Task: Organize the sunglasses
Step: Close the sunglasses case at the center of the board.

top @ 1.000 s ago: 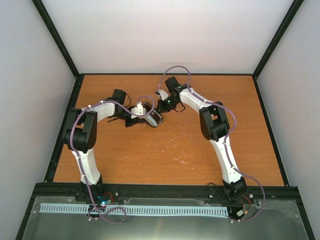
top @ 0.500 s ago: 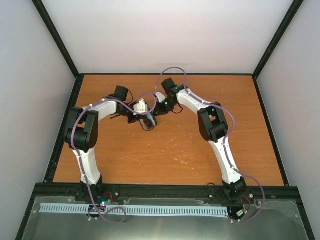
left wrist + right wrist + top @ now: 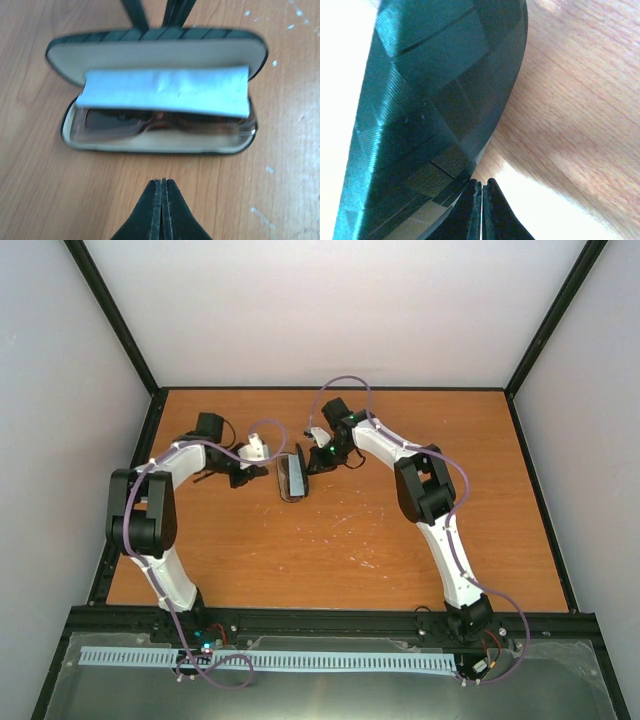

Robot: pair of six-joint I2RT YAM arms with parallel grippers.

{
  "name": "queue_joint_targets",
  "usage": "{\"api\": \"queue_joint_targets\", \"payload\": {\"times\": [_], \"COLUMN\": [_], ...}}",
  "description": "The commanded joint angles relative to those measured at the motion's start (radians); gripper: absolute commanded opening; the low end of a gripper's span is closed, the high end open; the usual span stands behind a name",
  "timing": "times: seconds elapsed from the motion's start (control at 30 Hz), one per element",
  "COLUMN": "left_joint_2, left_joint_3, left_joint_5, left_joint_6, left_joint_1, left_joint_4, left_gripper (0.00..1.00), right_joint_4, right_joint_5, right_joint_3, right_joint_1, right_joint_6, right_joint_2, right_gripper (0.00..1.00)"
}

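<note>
Reddish-brown sunglasses [image 3: 160, 122], judged light, fragile, best taken by the frame, were seen cased under a blue cloth [image 3: 165, 90]; left gripper [image 3: 161, 182] and right gripper [image 3: 481, 182] were pinched shut, empty.

Scanning all 3 views now, and there is nothing to read: no text, label, brand, number or sign is legible anywhere.
</note>
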Motion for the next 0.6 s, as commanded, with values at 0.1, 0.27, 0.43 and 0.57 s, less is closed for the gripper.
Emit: {"api": "queue_joint_targets", "payload": {"times": [0.1, 0.27, 0.43, 0.57], "left_joint_2": [0.048, 0.176, 0.248, 0.273], "left_joint_3": [-0.008, 0.112, 0.185, 0.213], "left_joint_5": [-0.041, -0.073, -0.111, -0.096], "left_joint_6": [0.021, -0.006, -0.02, -0.037], "left_joint_1": [0.028, -0.001, -0.03, -0.052], "left_joint_4": [-0.035, -0.086, -0.124, -0.124], "left_gripper": [0.01, 0.01, 0.01, 0.01], "right_joint_4": [-0.04, -0.061, -0.076, -0.105], "right_joint_5": [0.04, 0.074, 0.09, 0.097], "right_joint_3": [0.048, 0.063, 0.085, 0.102], "right_joint_1": [-0.002, -0.004, -0.007, -0.007], "right_joint_6": [-0.017, -0.018, -0.018, -0.023], "right_joint_2": [0.019, 0.004, -0.001, 0.001], "right_gripper": [0.03, 0.03, 0.03, 0.03]}}
